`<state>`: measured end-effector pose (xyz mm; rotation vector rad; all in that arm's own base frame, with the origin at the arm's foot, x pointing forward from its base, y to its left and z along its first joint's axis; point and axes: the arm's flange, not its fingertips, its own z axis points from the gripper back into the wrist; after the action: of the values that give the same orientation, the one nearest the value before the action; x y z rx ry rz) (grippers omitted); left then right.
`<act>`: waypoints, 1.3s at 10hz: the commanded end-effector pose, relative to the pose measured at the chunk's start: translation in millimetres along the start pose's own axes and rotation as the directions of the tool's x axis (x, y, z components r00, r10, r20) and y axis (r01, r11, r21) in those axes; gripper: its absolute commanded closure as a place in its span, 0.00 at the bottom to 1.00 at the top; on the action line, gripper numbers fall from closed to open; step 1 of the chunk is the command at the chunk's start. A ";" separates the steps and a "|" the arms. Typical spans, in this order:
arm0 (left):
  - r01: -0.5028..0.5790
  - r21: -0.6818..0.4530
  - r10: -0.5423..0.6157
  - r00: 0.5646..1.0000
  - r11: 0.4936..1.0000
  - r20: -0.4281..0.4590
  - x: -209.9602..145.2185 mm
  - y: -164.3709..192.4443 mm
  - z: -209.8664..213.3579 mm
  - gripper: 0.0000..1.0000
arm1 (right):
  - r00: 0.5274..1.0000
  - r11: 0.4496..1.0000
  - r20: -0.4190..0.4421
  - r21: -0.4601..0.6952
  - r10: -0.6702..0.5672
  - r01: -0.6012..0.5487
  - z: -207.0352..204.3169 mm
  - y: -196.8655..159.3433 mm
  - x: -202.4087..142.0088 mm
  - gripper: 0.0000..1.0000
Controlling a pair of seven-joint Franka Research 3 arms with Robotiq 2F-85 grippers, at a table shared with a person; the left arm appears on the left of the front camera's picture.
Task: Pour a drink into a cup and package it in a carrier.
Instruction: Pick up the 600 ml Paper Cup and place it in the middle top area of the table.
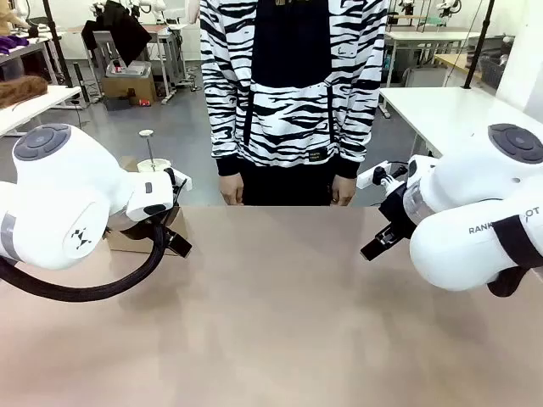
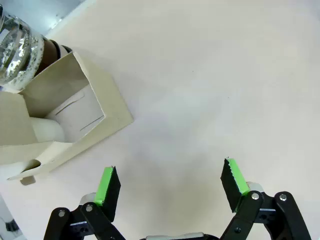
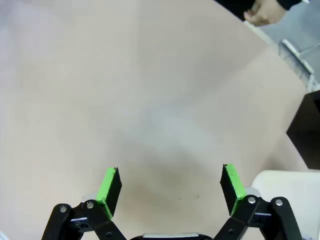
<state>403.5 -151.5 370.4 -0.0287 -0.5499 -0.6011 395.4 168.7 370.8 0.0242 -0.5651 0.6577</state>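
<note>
**Left gripper** (image 2: 170, 167): jaws spread wide and holding nothing, green pads facing each other over bare table (image 2: 210, 75).

**Carrier** (image 2: 102, 95): brown cardboard. It stands ahead of the left gripper, out beyond its left-hand finger in the wrist view, near it but clear of it. One corner points toward the open ground in front of the jaws. In the front view it sits behind the left arm's wrist, mostly hidden by it.

**Cup** (image 2: 47, 131): a white, rounded form inside the carrier's opening, partly screened by the cardboard walls.

**Glass jug** (image 2: 15, 47): clear and round, just past the carrier's far side as seen from the left gripper. The dark brown drink (image 2: 50, 50) shows in it, right above the carrier's top edge.

**Right gripper** (image 3: 171, 170): jaws likewise wide apart and empty, over bare table.

**Black box** (image 3: 307, 125): off to the right-hand finger's side, well apart from it.

**Pale rounded object** (image 3: 290, 187): close beside the right-hand finger; I cannot tell what it is.

**Person's hand** (image 3: 262, 11): far ahead of the right gripper, at the table's edge. The person wears a zebra-striped top (image 1: 293, 76).
</note>
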 end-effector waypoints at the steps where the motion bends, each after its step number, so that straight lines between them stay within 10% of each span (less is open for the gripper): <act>1: 0.000 0.000 0.000 1.000 1.000 0.000 0.0 0.0 0.0 0.00 | 1.000 1.000 0.000 0.000 0.000 0.000 0.0 0.0 0.0 0.00; 9: 0.000 0.000 0.000 1.000 1.000 0.000 0.0 0.0 0.0 0.00 | 1.000 1.000 0.000 0.000 0.001 -0.001 -0.1 0.1 0.0 0.00; 13: 0.000 0.000 0.000 1.000 1.000 0.000 0.0 0.0 0.0 0.00 | 0.997 0.998 0.070 0.059 0.034 -0.038 105.0 -37.9 66.9 0.00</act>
<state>403.5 -151.7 370.5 -0.0286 -0.5500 -0.6014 407.7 170.6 471.4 0.0413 -0.6260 0.6597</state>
